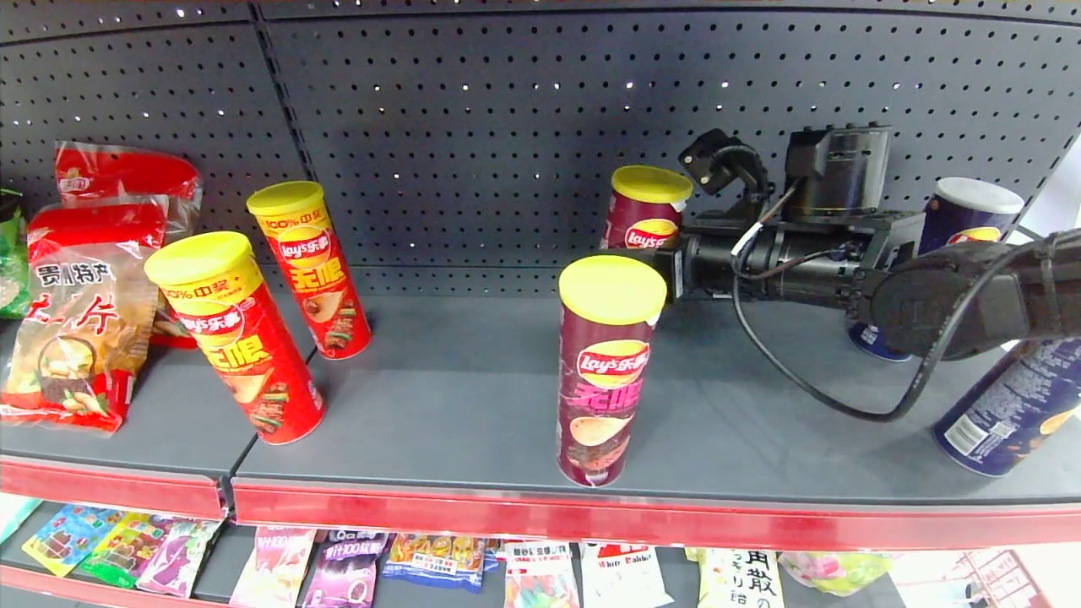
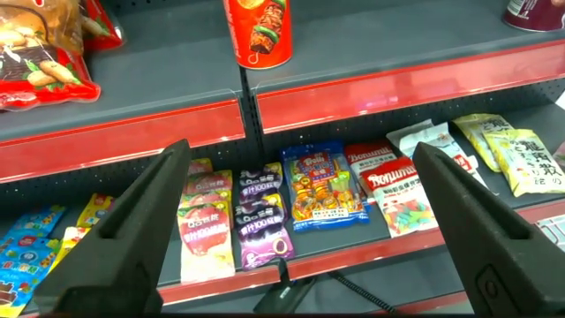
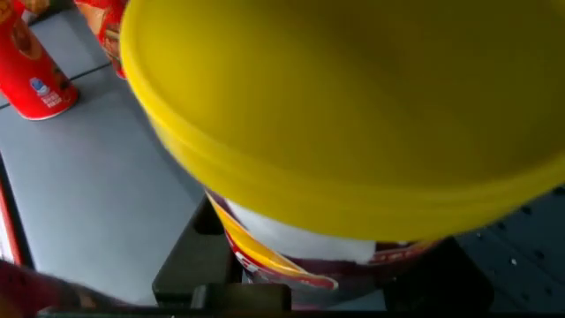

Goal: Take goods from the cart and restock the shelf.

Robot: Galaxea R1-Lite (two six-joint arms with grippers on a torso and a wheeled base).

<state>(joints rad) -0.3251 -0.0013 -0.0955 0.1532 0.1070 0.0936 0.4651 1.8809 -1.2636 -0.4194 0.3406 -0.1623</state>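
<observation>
Right gripper (image 1: 676, 257) clamped on the rear maroon chip can (image 1: 646, 211), upright at the back of the shelf (image 1: 473, 380).
Its fingertips are hidden behind the front maroon can (image 1: 604, 371); the left gripper (image 2: 296, 230) gapes wide before snack packets (image 2: 322, 185).

The front red can (image 1: 241, 338) and the back red can (image 1: 311, 270) each carry a round brand badge over big yellow Chinese characters, with a band of small print under the lid. The front purple can (image 1: 606, 371) and the rear purple can (image 1: 643, 211) show the same badge. The peanut bag (image 1: 76, 329) bears large Chinese lettering. The blue can (image 1: 1005, 405) has a white panel of fine print, too small to read. The packets (image 1: 540, 574) below carry mixed lettering.
</observation>
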